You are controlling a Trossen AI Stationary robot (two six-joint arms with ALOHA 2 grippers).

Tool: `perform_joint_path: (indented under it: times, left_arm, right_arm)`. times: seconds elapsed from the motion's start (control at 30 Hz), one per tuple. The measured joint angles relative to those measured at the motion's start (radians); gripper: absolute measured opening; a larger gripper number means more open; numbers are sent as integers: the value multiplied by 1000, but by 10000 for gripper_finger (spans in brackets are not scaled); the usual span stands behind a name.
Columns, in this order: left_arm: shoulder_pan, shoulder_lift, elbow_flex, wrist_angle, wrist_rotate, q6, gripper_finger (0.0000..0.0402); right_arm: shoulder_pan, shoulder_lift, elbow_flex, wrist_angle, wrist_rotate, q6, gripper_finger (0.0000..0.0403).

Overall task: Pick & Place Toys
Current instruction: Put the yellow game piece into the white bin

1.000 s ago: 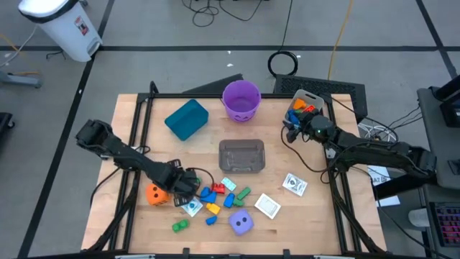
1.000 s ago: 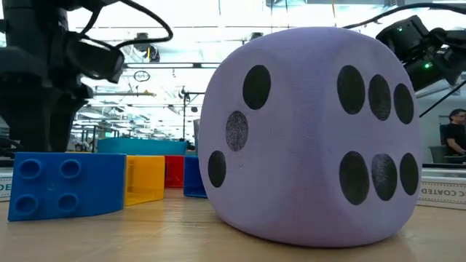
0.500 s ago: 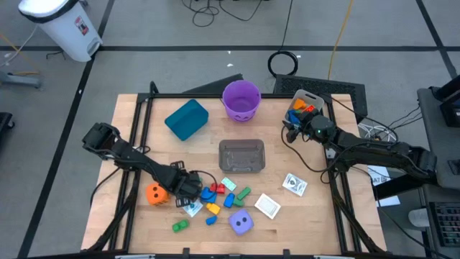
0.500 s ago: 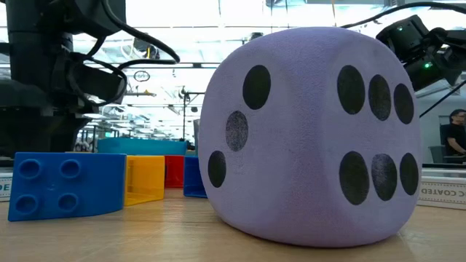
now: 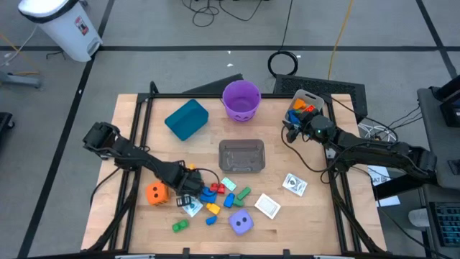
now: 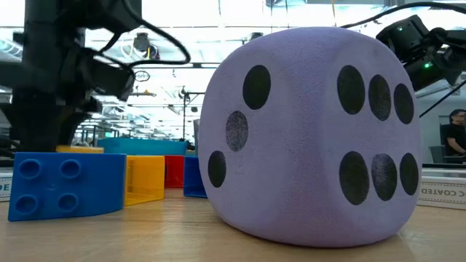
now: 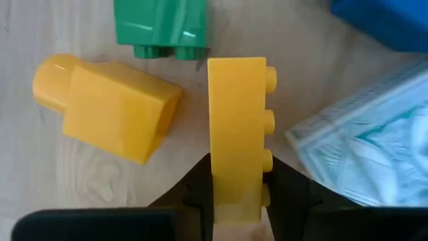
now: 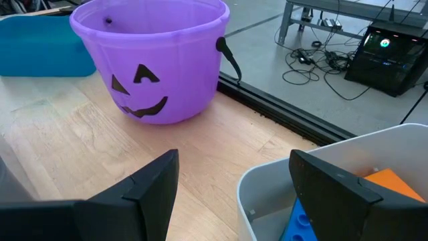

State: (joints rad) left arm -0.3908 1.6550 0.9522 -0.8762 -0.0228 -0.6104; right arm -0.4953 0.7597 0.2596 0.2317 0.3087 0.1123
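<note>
We see the left claw point(image 7: 237, 194) down among the toy pile on the near half of the table point(image 5: 309, 216), its two dark fingers point(image 7: 197, 184) pinched on the end of a long yellow block point(image 7: 235, 130), studs facing the printed white card point(image 7: 364, 157) just beside it. A second yellow block point(image 7: 110, 110) lies close on the other side, a green block point(image 7: 160, 27) just beyond both. From above, the left claw point(image 5: 188, 193) sits between the orange die point(image 5: 155, 193) and the blue blocks point(image 5: 208, 193), with the purple die point(image 5: 242, 223) nearer the table's front edge and two more cards point(image 5: 267, 206) off to the right. In the low view the purple die point(image 6: 313, 138) fills most of the frame, a blue block point(image 6: 65, 185) beside it. The right claw point(image 8: 234, 184) waits at the far right corner with its fingers wide apart, holding nothing, over the rim of a clear tub point(image 8: 321, 167), near the purple bucket point(image 8: 157, 57) and teal bin point(image 5: 187, 119).
</note>
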Motion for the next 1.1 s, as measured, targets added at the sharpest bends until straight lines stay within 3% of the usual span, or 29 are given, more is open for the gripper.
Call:
perform_joint_path:
  times: [0.27, 0.43, 0.53, 0.63, 0.73, 0.87, 1.1]
  left_arm:
    - [-5, 0, 176, -89, -12, 3, 101]
    - [-25, 0, 296, -22, -156, 133, 100]
    - [-25, 0, 321, 173, -308, 217, 113]
    - [-1, 3, 307, 491, -411, 303, 120]
    - [33, 26, 291, 748, -391, 476, 110]
    - [86, 74, 289, 949, -346, 633, 100]
    - [188, 134, 289, 1094, -342, 695, 120]
  right_arm:
    - [0, 0, 0, 3, 0, 7, 258]
    - [0, 0, 0, 13, -22, 30, 258]
    - [0, 0, 0, 51, -96, 34, 258]
    - [0, 0, 0, 111, -241, 34, 255]
    - [15, 0, 0, 183, -400, 34, 250]
    - [80, 0, 0, 285, -549, 36, 245]
    - [287, 21, 1, 506, -574, 38, 240]
